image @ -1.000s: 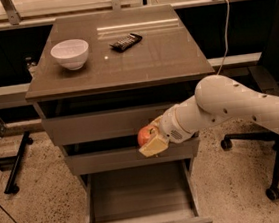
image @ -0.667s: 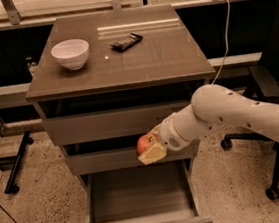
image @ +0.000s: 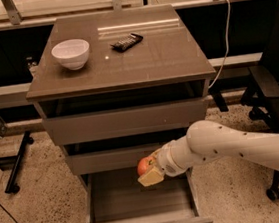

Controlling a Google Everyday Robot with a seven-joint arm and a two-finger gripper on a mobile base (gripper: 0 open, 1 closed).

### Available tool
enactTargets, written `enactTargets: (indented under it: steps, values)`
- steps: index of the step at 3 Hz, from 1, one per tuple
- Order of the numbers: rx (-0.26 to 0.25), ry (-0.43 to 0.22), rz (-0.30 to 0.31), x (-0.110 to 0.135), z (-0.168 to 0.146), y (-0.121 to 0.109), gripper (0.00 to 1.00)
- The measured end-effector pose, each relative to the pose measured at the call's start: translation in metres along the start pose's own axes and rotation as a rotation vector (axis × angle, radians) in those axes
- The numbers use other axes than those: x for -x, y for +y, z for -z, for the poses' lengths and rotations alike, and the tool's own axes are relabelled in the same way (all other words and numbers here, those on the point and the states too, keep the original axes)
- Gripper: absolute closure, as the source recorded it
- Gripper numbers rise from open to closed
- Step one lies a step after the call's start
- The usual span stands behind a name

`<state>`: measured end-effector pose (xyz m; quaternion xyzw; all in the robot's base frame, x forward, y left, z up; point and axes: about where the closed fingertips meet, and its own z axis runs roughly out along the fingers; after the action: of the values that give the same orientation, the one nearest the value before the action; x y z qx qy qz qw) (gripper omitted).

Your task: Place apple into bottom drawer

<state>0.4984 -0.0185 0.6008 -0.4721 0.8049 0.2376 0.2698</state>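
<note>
The cabinet (image: 120,75) fills the middle, and the white arm (image: 244,147) reaches in from four o'clock. The bottom drawer (image: 139,201) stands pulled open toward six o'clock. The gripper (image: 150,171) hangs over the drawer's twelve o'clock end, jaws clamped on the apple (image: 144,166), just below the middle drawer (image: 110,159). Here's the danger: let go from this height and the round apple may bounce or roll, and a careless lift could knock it against that front overhead.
</note>
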Motion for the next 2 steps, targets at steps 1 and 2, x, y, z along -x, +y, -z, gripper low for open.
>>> enactTargets:
  steps: [1, 2]
  values:
    - [-0.026, -0.005, -0.039, -0.028, -0.036, -0.005, 1.00]
    - [-0.034, -0.009, -0.100, -0.060, -0.072, -0.015, 1.00]
